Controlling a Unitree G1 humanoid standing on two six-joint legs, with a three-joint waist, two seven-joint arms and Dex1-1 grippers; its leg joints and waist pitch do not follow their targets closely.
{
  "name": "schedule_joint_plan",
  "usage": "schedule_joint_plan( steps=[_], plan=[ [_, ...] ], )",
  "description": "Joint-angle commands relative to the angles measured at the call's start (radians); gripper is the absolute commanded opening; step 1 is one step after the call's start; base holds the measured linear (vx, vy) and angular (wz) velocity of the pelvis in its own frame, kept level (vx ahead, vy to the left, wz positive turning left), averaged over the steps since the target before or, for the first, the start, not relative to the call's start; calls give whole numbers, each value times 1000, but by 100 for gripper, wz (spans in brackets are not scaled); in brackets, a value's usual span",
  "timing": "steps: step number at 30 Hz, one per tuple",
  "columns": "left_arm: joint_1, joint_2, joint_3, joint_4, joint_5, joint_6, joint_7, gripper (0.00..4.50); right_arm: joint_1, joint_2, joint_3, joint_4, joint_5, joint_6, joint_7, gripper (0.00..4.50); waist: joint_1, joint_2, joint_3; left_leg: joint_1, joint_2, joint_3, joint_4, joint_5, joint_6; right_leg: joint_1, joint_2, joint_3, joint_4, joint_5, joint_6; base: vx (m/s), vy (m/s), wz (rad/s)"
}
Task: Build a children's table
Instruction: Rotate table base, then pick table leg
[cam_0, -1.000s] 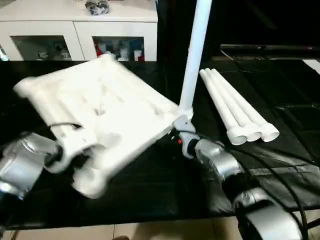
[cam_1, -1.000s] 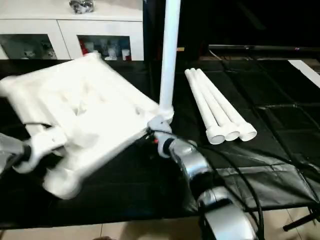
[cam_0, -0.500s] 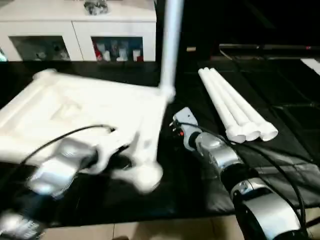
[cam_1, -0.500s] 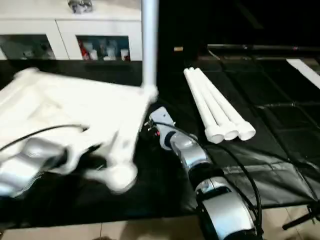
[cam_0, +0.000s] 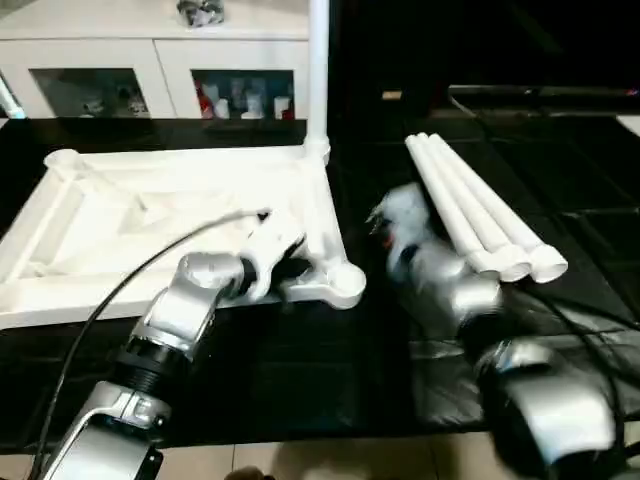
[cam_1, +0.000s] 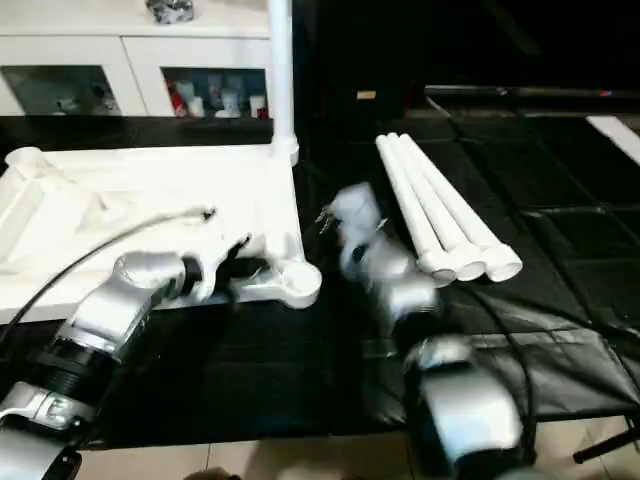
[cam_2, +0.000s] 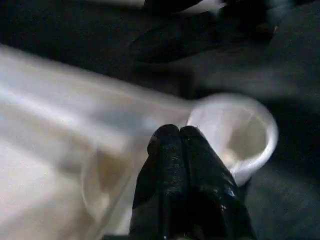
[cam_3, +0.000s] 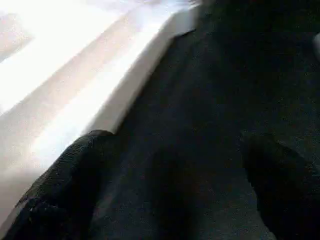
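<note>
The children's table top (cam_0: 150, 215) lies flat on the black mat with its ribbed underside up. One white leg (cam_0: 317, 70) stands upright in its far right corner. Three more legs (cam_0: 480, 215) lie side by side to the right. My left gripper (cam_0: 292, 270) is shut, its fingers (cam_2: 180, 150) pressed together at the top's near rim, just beside the empty corner socket (cam_2: 240, 132). My right gripper (cam_0: 398, 215) hovers over the mat between the top and the loose legs. It is open, fingers (cam_3: 90, 150) wide apart with nothing between them.
A white glass-door cabinet (cam_0: 150, 60) stands behind the mat. A black cable (cam_0: 130, 275) arcs over my left forearm and the top. The mat's front edge meets the tiled floor (cam_0: 320, 462) close to me.
The table top has turned flat on the mat to lie square, carried round by my left gripper. My right gripper has drawn away from the standing leg's base toward the right.
</note>
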Motion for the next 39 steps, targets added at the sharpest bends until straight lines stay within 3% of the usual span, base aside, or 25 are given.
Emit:
schedule_joint_plan(
  steps=[1, 4, 8, 9, 10, 18, 31, 39],
  plan=[
    [12, 39, 20, -73, -26, 3, -36, 21, -45, -35, 3, 25, -29, 54, -48, 445, -1, 16, -79, 11, 58, -25, -63, -160, 20, 65, -99, 69, -66, -142, -204, 0, 0, 0],
    [41, 78, 36, -158, -57, 45, -74, 33, -86, -58, -9, 62, -26, 67, -67, 450, -3, 17, -73, 13, 57, -25, -63, -203, 4, 66, -105, 70, -73, -236, -175, 0, 0, 0],
    [101, 150, 43, -325, -113, 127, -154, 66, -153, -102, -31, 143, -29, 94, -115, 450, -6, 12, -72, 14, 55, -20, -61, -183, 14, 59, -94, 70, -69, -211, -183, 0, 0, 0],
    [111, 162, 41, -350, -122, 140, -166, 66, -168, -110, -33, 162, -31, 108, -129, 450, -4, 16, -73, 14, 56, -21, -61, -176, 15, 59, -94, 70, -66, -202, -189, 0, 0, 0],
    [120, 172, 41, -380, -133, 162, -175, 81, -180, -117, -40, 180, -27, 115, -135, 450, -3, 12, -73, 14, 58, -21, -61, -176, 12, 59, -95, 70, -63, -198, -192, 0, 0, 0],
    [184, 228, 68, -530, -177, 287, -151, 143, -225, -131, -80, 277, -9, 136, -148, 450, 1, 3, -69, 9, 56, -19, -59, -181, 12, 57, -97, 71, -64, -244, -172, 0, 0, 0],
    [225, 247, 72, -608, -211, 360, -117, 244, -217, -155, -68, 311, -41, 188, -174, 450, 0, -3, -68, 5, 50, -17, -55, -164, 16, 57, -93, 69, -64, -262, -148, 0, 0, 0],
    [237, 257, 61, -630, -226, 391, -94, 306, -207, -160, -79, 327, -37, 275, -128, 450, 1, -8, -67, 6, 51, -17, -54, -163, 14, 56, -93, 69, -64, -270, -148, 0, 0, 0]
  ],
)
